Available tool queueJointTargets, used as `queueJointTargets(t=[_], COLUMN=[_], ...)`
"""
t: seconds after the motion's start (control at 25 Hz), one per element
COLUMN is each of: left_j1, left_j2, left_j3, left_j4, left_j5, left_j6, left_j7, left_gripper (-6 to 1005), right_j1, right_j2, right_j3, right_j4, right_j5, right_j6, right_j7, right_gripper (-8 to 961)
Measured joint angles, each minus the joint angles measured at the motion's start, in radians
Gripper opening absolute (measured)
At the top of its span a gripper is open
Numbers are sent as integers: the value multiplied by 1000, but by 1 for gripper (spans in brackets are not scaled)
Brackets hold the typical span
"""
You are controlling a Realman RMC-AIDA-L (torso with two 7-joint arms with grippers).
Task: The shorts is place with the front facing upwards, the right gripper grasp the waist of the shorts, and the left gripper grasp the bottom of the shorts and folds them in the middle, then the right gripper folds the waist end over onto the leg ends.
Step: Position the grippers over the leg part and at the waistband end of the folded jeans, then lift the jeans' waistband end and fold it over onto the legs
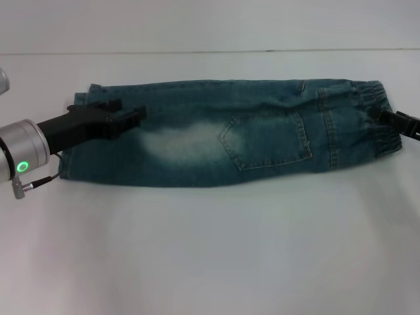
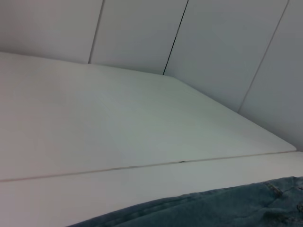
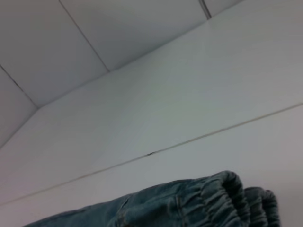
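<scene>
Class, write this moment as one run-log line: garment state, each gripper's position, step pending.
shorts: folded lengthwise, flat on table | left gripper: over leg end | right gripper: at elastic waist | pending: waist-over-legs fold

I see blue denim shorts (image 1: 230, 134) with a pale faded patch (whitish, mid-leg) on a white table (image 1: 210, 249). My left gripper (image 1: 128, 118) is black, its wrist silver with a green light.

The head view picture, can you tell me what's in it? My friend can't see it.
Blue denim shorts, folded lengthwise, lie across a white table, elastic waist toward the robot's right. The left gripper rests over the leg end, and the right gripper sits at the waistband. A back pocket faces up.
</scene>
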Motion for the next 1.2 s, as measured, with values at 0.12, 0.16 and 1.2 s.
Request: queueJointTargets(t=[0.12, 0.16, 1.2], left_j1=[-1, -1, -45], left_j2=[0, 0, -4], left_j3=[2, 6, 126], left_j4=[-7, -8, -214], left_j5=[0, -1, -324], left_j6=[1, 1, 4], left_j7=[0, 1, 279], left_gripper=[626, 625, 588], right_j1=[13, 18, 18], right_j2=[-2, -2, -3], right_j3=[-8, -15, -63], right_j4=[4, 3, -105], right_j5=[-22, -35, -104], right_j6=[10, 17, -116], right_j7=[12, 26, 142], right_gripper=[754, 747, 157])
